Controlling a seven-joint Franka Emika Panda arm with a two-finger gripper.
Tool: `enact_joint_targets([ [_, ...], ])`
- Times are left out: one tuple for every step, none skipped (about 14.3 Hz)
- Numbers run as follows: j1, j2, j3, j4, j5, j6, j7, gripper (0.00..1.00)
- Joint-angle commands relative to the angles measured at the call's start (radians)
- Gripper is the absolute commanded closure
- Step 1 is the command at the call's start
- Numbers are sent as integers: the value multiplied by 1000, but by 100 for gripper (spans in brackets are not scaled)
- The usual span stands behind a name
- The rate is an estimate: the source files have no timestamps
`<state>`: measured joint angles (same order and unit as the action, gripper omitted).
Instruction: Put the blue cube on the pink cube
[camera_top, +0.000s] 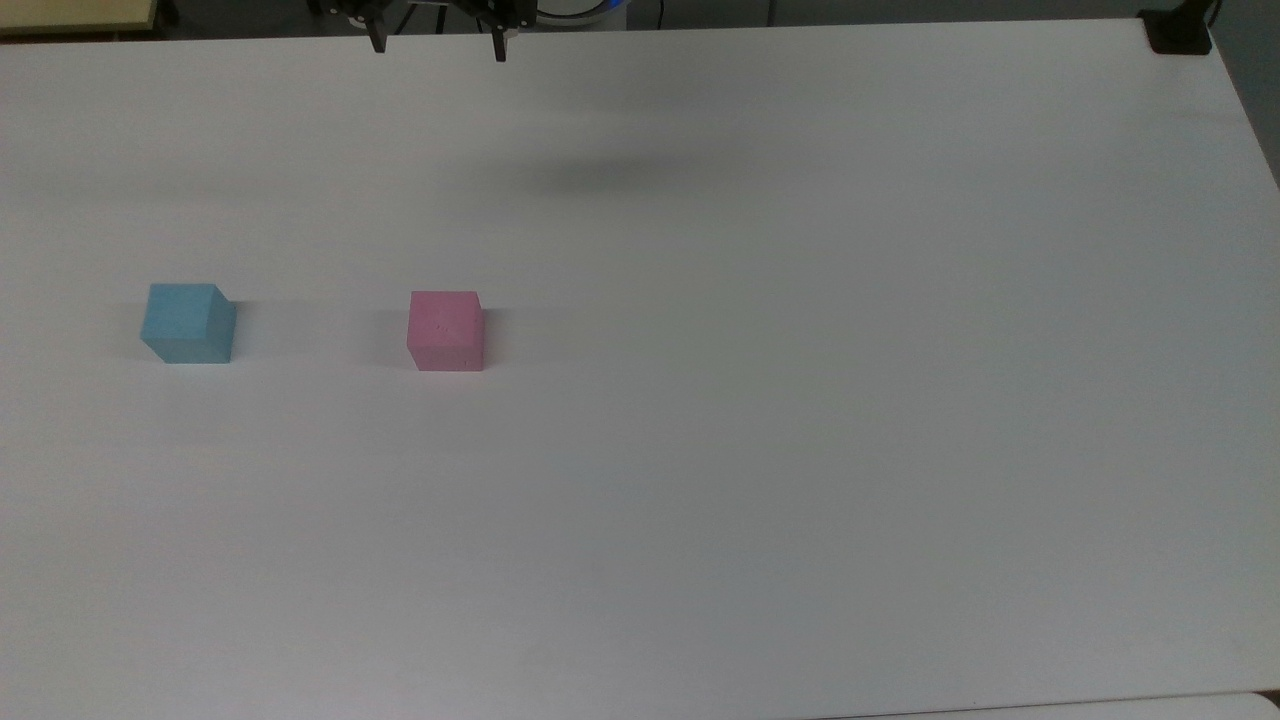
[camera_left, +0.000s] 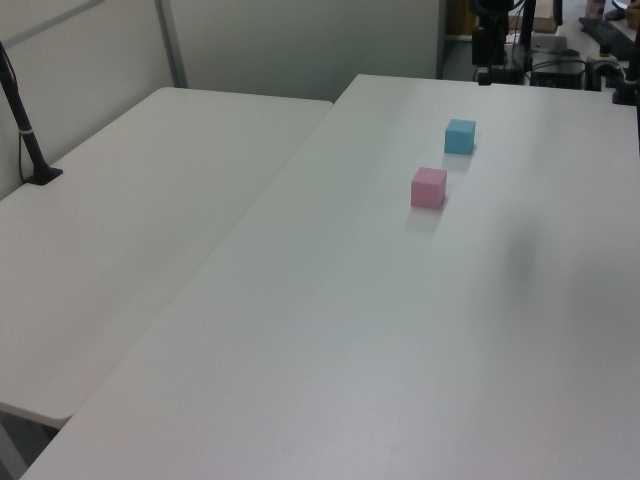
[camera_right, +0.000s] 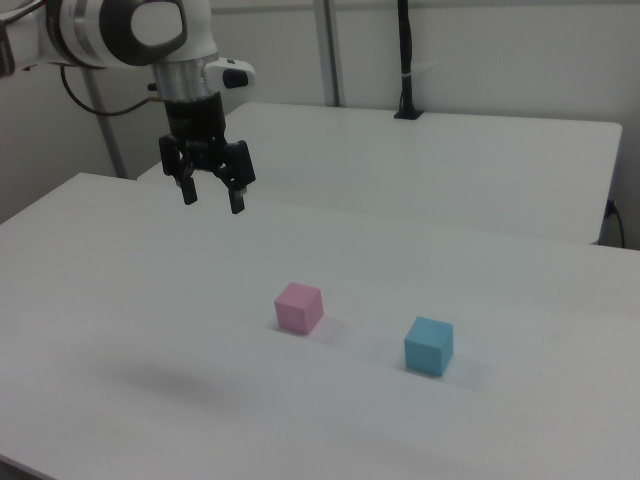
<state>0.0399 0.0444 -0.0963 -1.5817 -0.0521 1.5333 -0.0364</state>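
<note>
High at the right view's upper left, the gripper (camera_right: 212, 198) hangs spread and empty; the blue cube (camera_right: 429, 345) and pink cube (camera_right: 299, 306), lower center, sit apart on the table (camera_right: 520, 300). 0 steps done: grasping and stacking remain.

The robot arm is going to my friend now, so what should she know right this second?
Gripper: open, empty, hanging high above the white table, away from both cubes.
Blue cube: flat on the table, at the right view's right of the pink cube, with a gap between them.
Pink cube: flat on the table, nothing on top.
Done: nothing yet; no cube is picked up.
Left: go down to the blue cube, grab it, lift it, set it on the pink cube, then let go.
</note>
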Motion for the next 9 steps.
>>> enact_joint_targets([
  [9,-15,-11,-11,-15,7,13,0],
  [9,-15,-14,-8,-15,10,13,0],
  [9,-12,-28,11,-14,13,12,0],
  [9,-8,-32,15,-14,28,12,0],
  [9,-5,-33,14,-15,56,12,0],
  [8,-2,-36,11,-15,79,10,0],
  [6,6,-48,8,-14,93,3,0],
  [6,30,-80,8,-14,102,-14,0],
  [6,46,-101,5,-12,114,-48,0],
])
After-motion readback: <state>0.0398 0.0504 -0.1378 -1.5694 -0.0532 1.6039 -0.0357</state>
